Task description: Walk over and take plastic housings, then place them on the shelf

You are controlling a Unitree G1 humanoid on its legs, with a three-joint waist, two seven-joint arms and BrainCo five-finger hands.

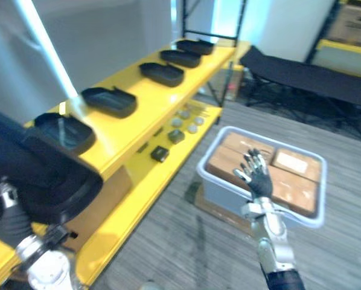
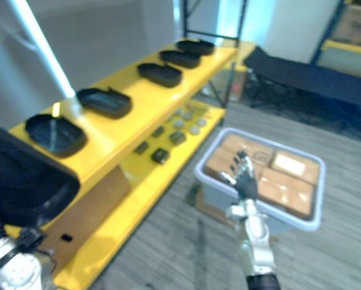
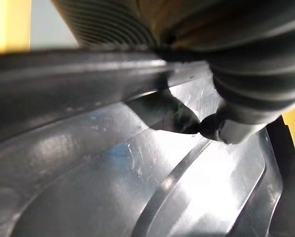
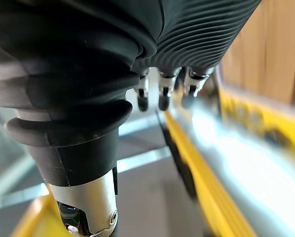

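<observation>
While the left hand (image 3: 251,84) is pinching a black plastic housing (image 1: 47,181) by its rim at the shelf's (image 1: 147,104) near end, it should be coming down level, landing clear of the nearest placed housing (image 1: 64,132); the right hand (image 1: 256,174) is hanging open above the bin (image 1: 220,196).

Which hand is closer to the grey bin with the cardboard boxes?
Right. The right hand is raised, open, in front of the grey bin; the left hand is far off by the yellow shelf, gripping a black housing.
</observation>
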